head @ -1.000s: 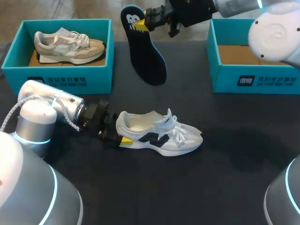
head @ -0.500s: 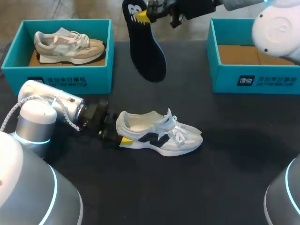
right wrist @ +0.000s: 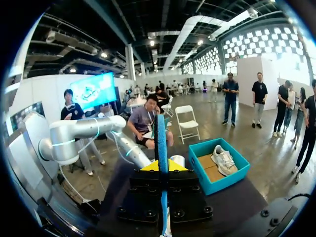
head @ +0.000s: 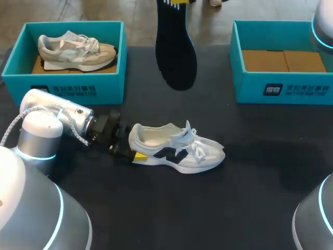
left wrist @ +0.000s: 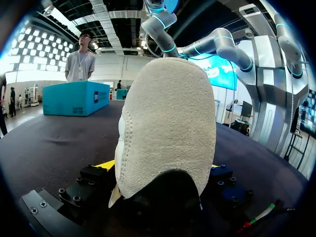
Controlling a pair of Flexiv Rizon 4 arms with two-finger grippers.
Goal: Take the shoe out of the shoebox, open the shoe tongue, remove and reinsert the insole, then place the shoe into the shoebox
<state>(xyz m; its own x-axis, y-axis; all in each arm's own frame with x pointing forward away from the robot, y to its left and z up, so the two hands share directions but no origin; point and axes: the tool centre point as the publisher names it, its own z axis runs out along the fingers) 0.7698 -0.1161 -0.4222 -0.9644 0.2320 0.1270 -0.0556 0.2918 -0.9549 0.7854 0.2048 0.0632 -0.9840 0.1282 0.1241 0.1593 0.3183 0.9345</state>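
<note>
Insole (head: 177,52) raised higher, left fingers (head: 139,155) clamping shoe (head: 177,148)

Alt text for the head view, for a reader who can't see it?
A dark insole hangs above the far middle of the black table, its top out of frame. Nearer, a white shoe stands upright, its heel in the left arm's jaws. The left teal box holds a beige shoe; the right teal box holds only cardboard.
</note>
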